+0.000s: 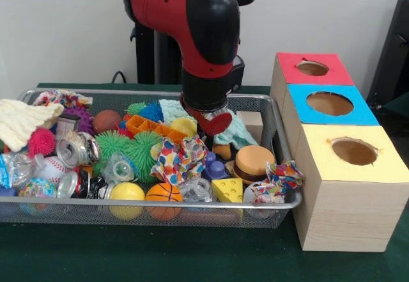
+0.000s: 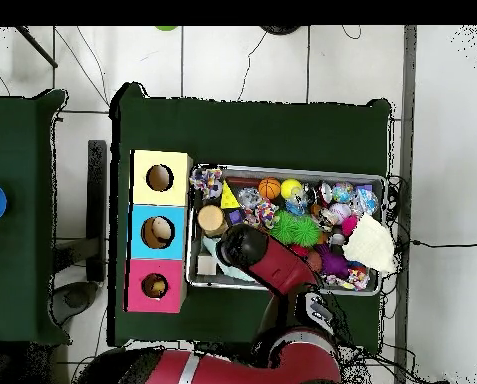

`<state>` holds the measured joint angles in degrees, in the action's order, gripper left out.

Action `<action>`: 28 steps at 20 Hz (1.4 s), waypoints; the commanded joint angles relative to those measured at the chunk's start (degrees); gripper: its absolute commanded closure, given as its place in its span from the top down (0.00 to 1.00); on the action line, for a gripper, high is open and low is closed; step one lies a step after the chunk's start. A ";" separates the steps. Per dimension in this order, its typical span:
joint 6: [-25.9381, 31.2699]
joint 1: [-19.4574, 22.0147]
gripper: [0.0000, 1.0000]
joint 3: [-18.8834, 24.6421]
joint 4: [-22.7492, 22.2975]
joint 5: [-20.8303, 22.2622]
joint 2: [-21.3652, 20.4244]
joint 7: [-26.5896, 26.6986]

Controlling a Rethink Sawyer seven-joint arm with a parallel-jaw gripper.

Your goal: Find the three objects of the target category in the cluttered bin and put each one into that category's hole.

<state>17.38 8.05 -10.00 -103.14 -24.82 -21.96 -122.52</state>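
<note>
Green felt covers the table [image 1: 192, 256] as the gripper [image 1: 214, 123], its grasp impossible to judge, dips into the cluttered bin [image 1: 268, 204] behind a toy burger [image 1: 253, 162]; the red-topped hole [image 1: 312, 68] sits alongside.

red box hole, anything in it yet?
Cannot tell. The red box's hole shows something orange-brown inside from overhead, but it may be bare wood; the front view shows only the rim.
</note>
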 commanded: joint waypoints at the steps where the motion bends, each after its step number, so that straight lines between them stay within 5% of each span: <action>1: -5.30 -0.22 0.00 -0.20 0.22 15.23 -3.08 7.33; 9: 8.22 -0.86 0.00 -1.63 1.43 20.20 -14.42 2.92; 14: 13.69 -0.68 0.00 -0.94 1.94 21.10 -17.52 1.03; 28: 10.55 -3.23 0.00 -2.05 0.43 23.95 -21.94 -2.56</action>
<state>27.05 6.16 -12.44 -103.23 -4.49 -41.61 -122.52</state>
